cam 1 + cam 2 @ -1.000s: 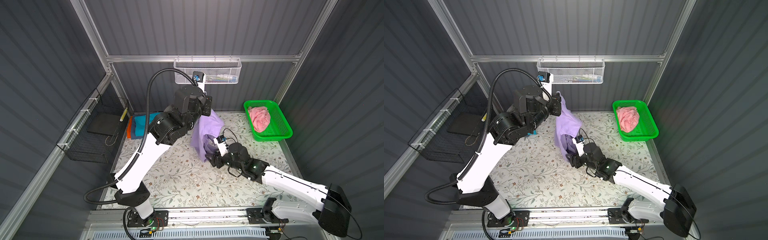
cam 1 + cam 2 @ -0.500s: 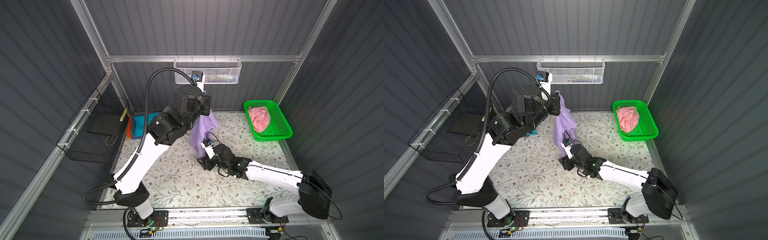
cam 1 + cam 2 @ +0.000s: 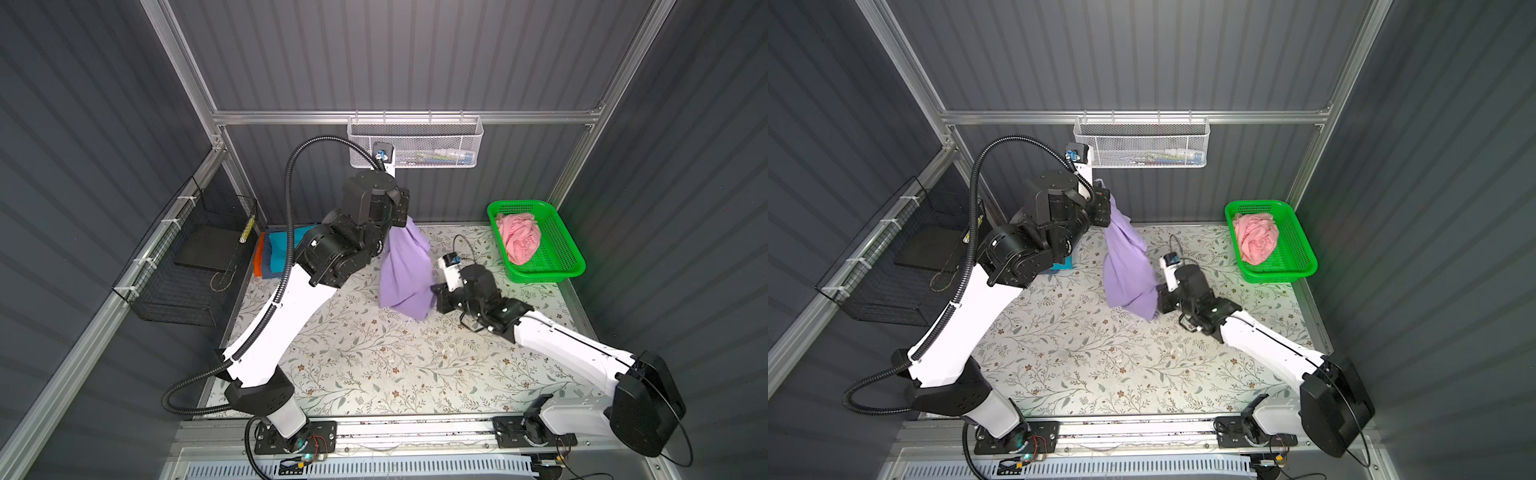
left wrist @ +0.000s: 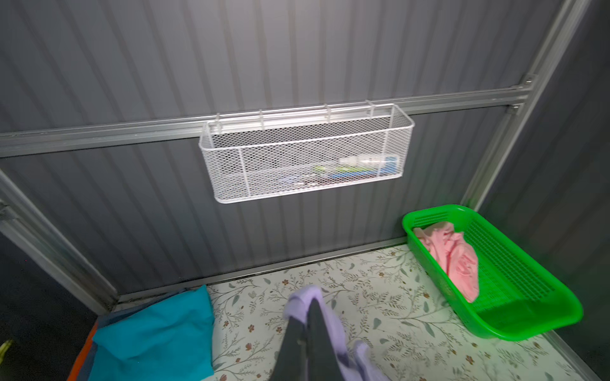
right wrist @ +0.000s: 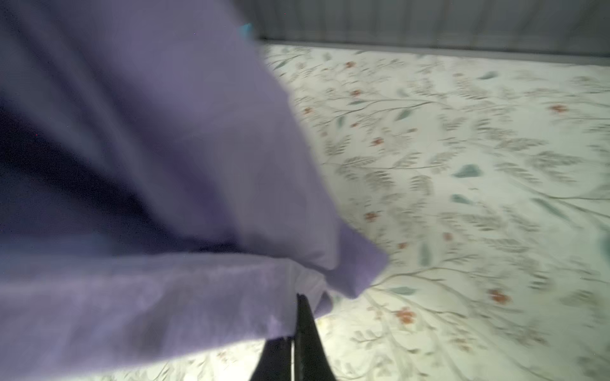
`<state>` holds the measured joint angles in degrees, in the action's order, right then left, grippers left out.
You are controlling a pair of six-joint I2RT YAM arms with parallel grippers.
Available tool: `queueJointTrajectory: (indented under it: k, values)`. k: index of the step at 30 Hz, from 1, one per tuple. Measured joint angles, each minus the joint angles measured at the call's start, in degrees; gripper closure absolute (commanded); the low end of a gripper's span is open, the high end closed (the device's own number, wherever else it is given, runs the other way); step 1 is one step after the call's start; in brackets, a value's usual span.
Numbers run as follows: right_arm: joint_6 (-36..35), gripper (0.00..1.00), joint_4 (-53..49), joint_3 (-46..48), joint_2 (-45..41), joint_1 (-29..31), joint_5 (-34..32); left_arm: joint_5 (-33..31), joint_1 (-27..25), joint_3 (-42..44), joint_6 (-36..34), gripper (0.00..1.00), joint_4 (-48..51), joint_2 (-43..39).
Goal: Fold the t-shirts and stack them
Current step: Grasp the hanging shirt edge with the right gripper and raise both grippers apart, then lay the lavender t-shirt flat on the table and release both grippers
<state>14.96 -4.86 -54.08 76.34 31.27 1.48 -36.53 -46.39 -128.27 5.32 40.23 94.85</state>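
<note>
At centre frame, a lavender t-shirt of soft, matt cloth hung in loose folds. At right, a crumpled pink t-shirt, also matt cloth, lay in a glossy green plastic mesh basket. The tabletop had a matt, floral-printed covering. Behind, matt grey ribbed wall panels met a brushed metal rail carrying a white wire-mesh basket.
</note>
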Motion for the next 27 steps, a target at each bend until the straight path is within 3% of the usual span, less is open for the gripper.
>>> queueJointTrajectory:
  k: [3, 8, 12, 15, 18, 23, 27]
  values:
    - [-0.70, 1.00, -7.23, -17.31, 8.22, -7.98, -1.68, 3.80, 6.67, -1.62, 1.40, 1.00, 0.17, 2.67]
    - [-3.21, 1.00, -13.40, -47.58, 20.46, -11.85, -4.13, 13.79, 18.58, -16.61, 4.20, 1.00, 2.56, 15.43]
    - [-5.55, 1.00, -14.45, -57.18, 21.09, -11.34, -5.35, 19.87, 23.74, -16.98, 5.01, 1.00, 2.10, 17.88]
    - [-7.61, 1.00, -12.41, -50.99, 14.73, -10.27, -7.87, 23.30, 24.57, -8.76, 5.42, 1.00, -0.92, 13.38]
    - [-9.16, 1.00, -8.37, -35.87, 4.09, -8.33, -11.06, 25.99, 24.04, 1.60, 5.75, 1.00, -3.89, 6.49]
    - [-7.39, 1.00, -4.28, -7.37, -11.82, -3.34, -14.03, 29.05, 23.45, 31.41, 8.66, 1.00, -11.39, -10.95]
    - [-0.63, 1.00, -5.01, 12.81, -20.09, 1.88, -15.23, 29.81, 23.50, 55.63, 13.55, 1.00, -14.36, -21.66]
